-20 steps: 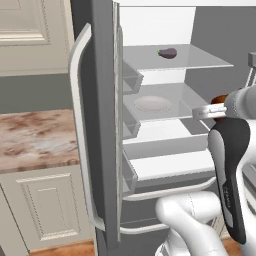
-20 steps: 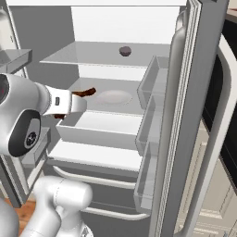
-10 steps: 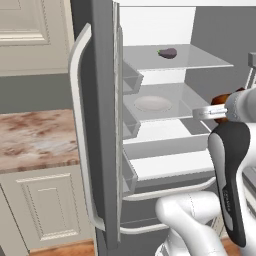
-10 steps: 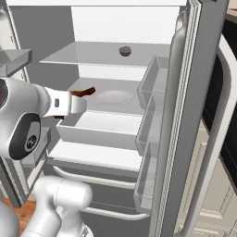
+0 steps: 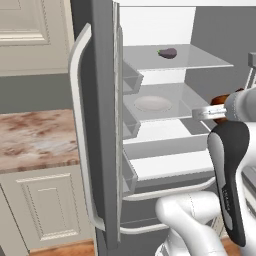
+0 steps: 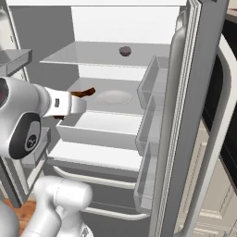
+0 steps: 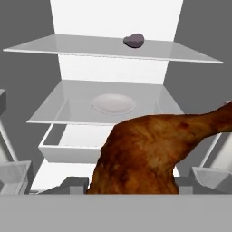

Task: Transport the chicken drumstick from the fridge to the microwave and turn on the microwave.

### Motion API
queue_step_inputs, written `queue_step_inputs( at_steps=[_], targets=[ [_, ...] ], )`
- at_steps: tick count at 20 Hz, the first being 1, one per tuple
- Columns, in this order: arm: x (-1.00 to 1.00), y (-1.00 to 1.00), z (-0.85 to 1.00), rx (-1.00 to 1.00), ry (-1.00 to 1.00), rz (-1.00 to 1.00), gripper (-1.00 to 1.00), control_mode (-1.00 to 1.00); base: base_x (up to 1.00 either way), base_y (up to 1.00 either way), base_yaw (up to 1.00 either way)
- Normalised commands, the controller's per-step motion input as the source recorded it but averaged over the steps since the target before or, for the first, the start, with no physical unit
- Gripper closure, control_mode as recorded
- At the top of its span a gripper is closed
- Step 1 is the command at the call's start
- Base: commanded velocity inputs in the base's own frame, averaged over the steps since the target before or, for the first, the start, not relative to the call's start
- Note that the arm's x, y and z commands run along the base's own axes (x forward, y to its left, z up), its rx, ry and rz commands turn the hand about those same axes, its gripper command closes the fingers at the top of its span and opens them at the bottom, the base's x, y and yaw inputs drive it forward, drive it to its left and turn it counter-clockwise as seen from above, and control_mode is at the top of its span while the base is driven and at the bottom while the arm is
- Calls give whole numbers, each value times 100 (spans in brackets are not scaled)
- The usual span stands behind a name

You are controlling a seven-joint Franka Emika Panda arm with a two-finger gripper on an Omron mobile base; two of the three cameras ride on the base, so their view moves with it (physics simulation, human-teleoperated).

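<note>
1. While the tall dark-grey fridge [image 6: 194, 115] stands open, the end effector [image 6: 85, 95] grips the reddish-brown lumpy chicken drumstick [image 7: 145, 152].
2. Drumstick sits near the middle shelf's [image 7: 68, 102] front edge.
3. White round plate [image 7: 113, 103] lies farther back.

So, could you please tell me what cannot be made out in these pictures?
- Gripper fingertips: in the hand view the chicken drumstick covers them, so the contact itself is hidden.
- Drumstick in the left base view: mostly behind the arm; just a brown bit shows.
- Dark item on the fridge's top shelf: looks like an eggplant.
- Microwave: nothing that can be told as one.
- White plate: looks bare.
</note>
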Motion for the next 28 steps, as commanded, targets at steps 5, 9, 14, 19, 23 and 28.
queue_step_inputs(
  at_steps=[5,9,14,19,23,28],
  targets=[
    [0,10,0,0,0,0,100,-100,0,0,0],
    [0,9,0,0,10,0,100,-100,0,0,0],
    [0,0,0,0,0,0,100,100,0,2,0],
    [0,0,0,0,0,0,100,100,-1,0,0],
    [0,0,0,0,0,0,100,100,-3,0,0],
    [0,0,0,0,0,0,100,100,-23,0,0]
  ],
)
